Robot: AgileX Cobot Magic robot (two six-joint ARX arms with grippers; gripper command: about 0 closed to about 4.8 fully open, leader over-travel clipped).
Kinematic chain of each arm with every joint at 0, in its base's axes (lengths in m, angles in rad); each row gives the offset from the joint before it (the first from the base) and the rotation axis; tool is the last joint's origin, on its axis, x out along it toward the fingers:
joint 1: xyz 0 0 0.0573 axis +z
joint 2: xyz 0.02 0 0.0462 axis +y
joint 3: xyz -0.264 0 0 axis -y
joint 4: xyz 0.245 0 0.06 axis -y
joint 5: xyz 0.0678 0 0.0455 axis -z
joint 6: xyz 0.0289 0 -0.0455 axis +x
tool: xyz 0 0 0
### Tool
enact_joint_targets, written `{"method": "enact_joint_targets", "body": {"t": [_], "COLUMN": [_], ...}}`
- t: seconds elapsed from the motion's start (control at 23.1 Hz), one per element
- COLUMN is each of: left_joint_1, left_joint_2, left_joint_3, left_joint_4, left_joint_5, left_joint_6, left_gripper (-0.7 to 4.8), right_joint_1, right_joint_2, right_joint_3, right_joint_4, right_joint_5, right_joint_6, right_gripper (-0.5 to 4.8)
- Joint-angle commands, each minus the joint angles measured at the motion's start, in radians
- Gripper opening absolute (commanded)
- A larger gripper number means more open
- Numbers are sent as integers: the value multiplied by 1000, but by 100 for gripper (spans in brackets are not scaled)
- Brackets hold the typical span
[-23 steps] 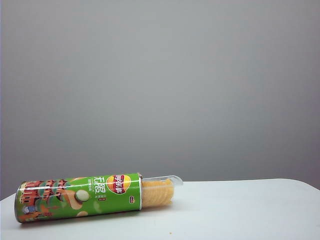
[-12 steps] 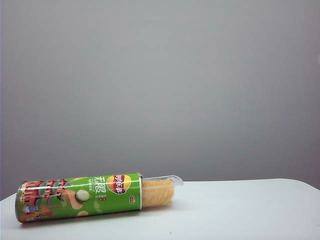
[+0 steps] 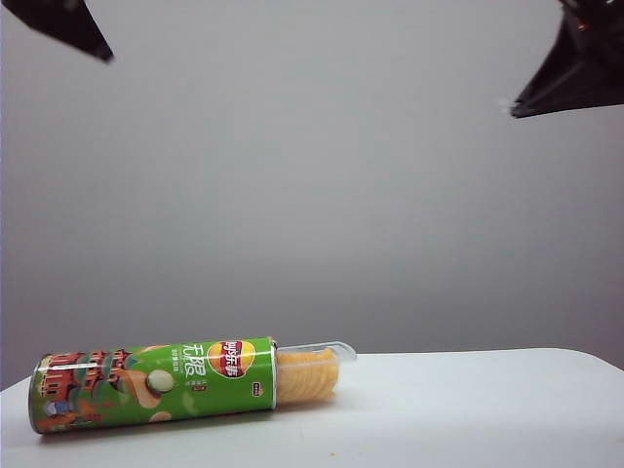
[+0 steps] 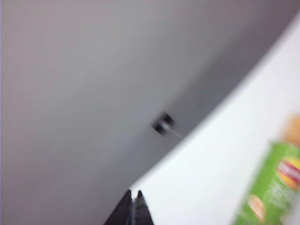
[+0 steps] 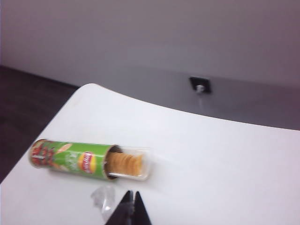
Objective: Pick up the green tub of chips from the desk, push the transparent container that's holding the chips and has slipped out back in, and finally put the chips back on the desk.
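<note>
Exterior view, green tub of chips (image 3: 154, 382) white Chinese lettering, left gripper (image 4: 133, 196), right gripper (image 5: 132, 195) shut

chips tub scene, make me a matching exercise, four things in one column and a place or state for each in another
Things:
1. green tub of chips
2. transparent container
3. left gripper
4. small crumpled clear plastic piece

Places or states:
A. at the tip of the right gripper's fingers, seen from the right wrist view
B. on its side on the desk
C. high above the desk, jaws shut
D. sticking out of the tub's open end with chips inside

Pairs: 1-B, 2-D, 3-C, 4-A
</note>
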Motion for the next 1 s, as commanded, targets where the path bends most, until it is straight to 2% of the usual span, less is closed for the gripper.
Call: {"method": "enact_joint_targets", "body": {"t": [0.04,0.13,0.3,0.35,0.39,0.43,0.48,0.61,0.74,0.87,1.0], "left_joint_1": [3,2,2,2,2,1,1,0,0,0,0], "left_joint_2": [167,284,415,471,514,537,555,603,644,666,684], "left_joint_3": [115,180,229,235,237,237,237,237,237,236,236], "left_joint_4": [-129,-211,-254,-255,-262,-272,-283,-326,-422,-484,-454], "left_joint_5": [34,39,37,37,36,36,36,37,72,93,75], "left_joint_6": [95,143,148,170,193,208,218,244,264,276,282], "left_gripper": [12,73,90,119,199,257,286,302,366,475,479], "right_joint_1": [0,0,0,0,0,0,-1,-2,-2,-1,-1], "right_joint_2": [83,122,171,191,213,229,242,293,369,428,459], "right_joint_3": [53,57,57,58,58,58,58,63,70,79,79], "right_joint_4": [-7,-12,-14,-11,-5,3,8,21,40,48,62], "right_joint_5": [-92,-92,-92,-92,-96,-107,-116,-144,-195,-222,-245], "right_joint_6": [-39,-39,-55,-58,-60,-62,-66,-84,-83,-82,-82], "right_gripper": [-6,-6,-6,-6,-6,-6,-6,-6,-6,-6,-6]}}
